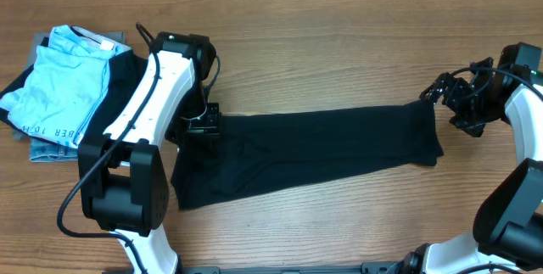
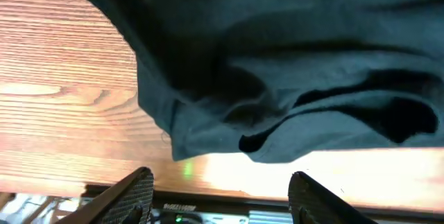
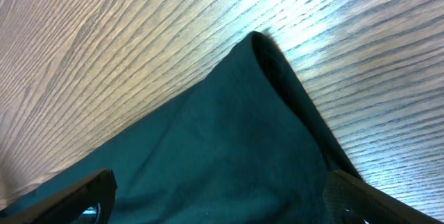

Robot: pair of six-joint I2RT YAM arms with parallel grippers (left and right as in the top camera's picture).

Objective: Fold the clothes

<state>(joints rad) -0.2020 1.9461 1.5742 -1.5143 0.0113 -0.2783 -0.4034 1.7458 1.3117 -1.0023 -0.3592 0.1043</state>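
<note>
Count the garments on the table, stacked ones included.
4 clearly visible: the black T-shirt spread out mid-table, the light blue folded garment at far left, a dark garment and the grey-blue denim-like piece under it. More layers may be hidden beneath.

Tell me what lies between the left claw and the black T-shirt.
Only bare table: in the left wrist view a strip of wood separates the open left claw from the black T-shirt edge.

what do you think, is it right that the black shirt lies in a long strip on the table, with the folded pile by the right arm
No: the folded pile sits by the left arm, not the right, as the overhead view shows. The black shirt does lie in a long strip on the table.
</note>
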